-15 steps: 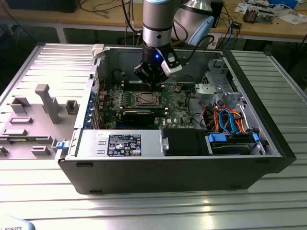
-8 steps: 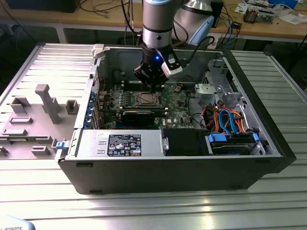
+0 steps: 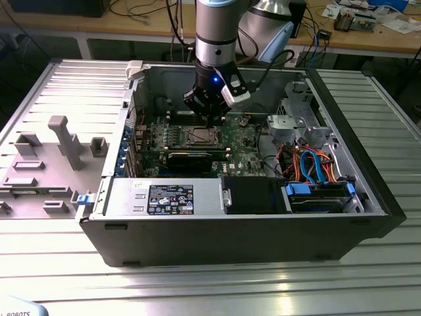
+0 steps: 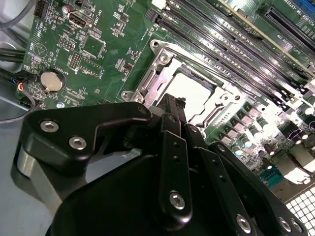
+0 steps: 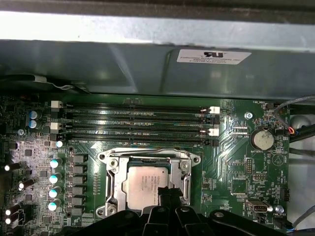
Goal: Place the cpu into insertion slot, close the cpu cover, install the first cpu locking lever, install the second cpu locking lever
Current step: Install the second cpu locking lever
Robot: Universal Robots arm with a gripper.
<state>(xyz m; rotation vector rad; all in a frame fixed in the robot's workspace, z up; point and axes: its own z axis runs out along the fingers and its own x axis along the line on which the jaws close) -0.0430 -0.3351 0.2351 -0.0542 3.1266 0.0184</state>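
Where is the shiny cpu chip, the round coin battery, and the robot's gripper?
cpu (image 5: 142,184): first wrist view, middle of its silver top.
coin battery (image 5: 262,139): first wrist view, centre of the disc.
gripper (image 5: 165,192): first wrist view, black fingertips over the cpu's edge.

Operator, hidden items: the gripper is covering the near edge of the cpu and its cover in the first wrist view; you are not seeing whether its fingers are parted.
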